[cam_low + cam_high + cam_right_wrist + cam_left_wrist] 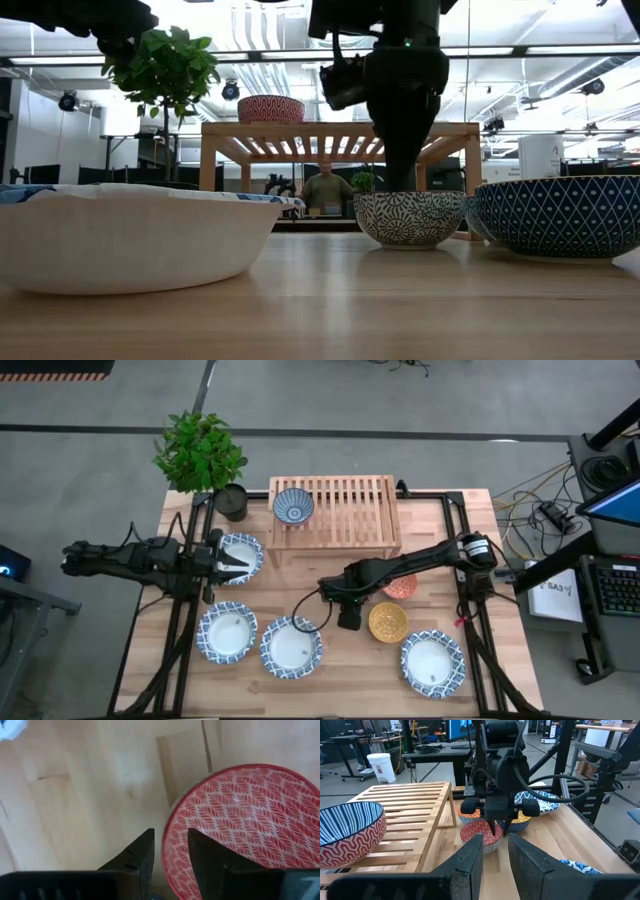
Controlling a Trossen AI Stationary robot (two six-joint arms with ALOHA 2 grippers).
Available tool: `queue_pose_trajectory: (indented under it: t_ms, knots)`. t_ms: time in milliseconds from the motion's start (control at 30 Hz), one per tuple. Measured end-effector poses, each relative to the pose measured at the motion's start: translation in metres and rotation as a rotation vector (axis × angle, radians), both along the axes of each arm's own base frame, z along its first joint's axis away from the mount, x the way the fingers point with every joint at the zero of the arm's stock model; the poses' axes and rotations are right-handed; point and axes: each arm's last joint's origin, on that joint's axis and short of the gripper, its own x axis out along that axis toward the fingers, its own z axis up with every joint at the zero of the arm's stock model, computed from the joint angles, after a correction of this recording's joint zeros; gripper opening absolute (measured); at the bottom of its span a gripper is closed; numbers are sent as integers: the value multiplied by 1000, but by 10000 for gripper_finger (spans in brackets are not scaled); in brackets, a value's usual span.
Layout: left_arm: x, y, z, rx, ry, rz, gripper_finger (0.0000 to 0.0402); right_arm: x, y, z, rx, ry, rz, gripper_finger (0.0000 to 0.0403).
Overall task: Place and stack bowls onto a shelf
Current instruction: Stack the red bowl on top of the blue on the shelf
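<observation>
So far you have one bowl home: a small bowl, blue-striped inside and red-patterned outside, sits on the far left end of the shelf. Nothing is stacked on it yet.

Everything else is down on the surface. The four wide blue-rimmed bowls are all unplaced: one on the left beside the shelf leg, two side by side along the near edge, and one at the near right. Of the small ones, the orange bowl and the yellow bowl sit close together right of centre.

Your right claw points down over the middle of the surface, its fingers apart and straddling the rim of the red-lined small bowl. That bowl rests flat on the wood near the front of the shelf; the overhead view hides it under the arm. With the fingers either side of the rim but not closed, I judge this bowl to be the one in hand, not yet gripped.

Your left claw waits high over the wide bowl on the left, fingers slightly apart with nothing visible between them.

By my count that is one of eight done, with seven bowls and all the stacking to go.
</observation>
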Motion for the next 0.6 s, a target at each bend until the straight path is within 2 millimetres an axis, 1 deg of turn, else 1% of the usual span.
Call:
queue_pose_trajectory:
  t_ms: [100,233,400,533,600]
  knots:
    - [0,0,0,5,1,-1,75,3,1,-4,4,-8,2,99]
    - [0,0,0,6,1,-1,75,8,1,-15,2,2,1,88]
    - [0,0,0,6,1,-1,75,11,1,-26,2,28,-3,58]
    - [0,0,0,6,0,-1,75,11,1,-24,1,14,-5,20]
    - [0,0,0,6,0,-1,75,11,1,-20,1,-7,-10,16]
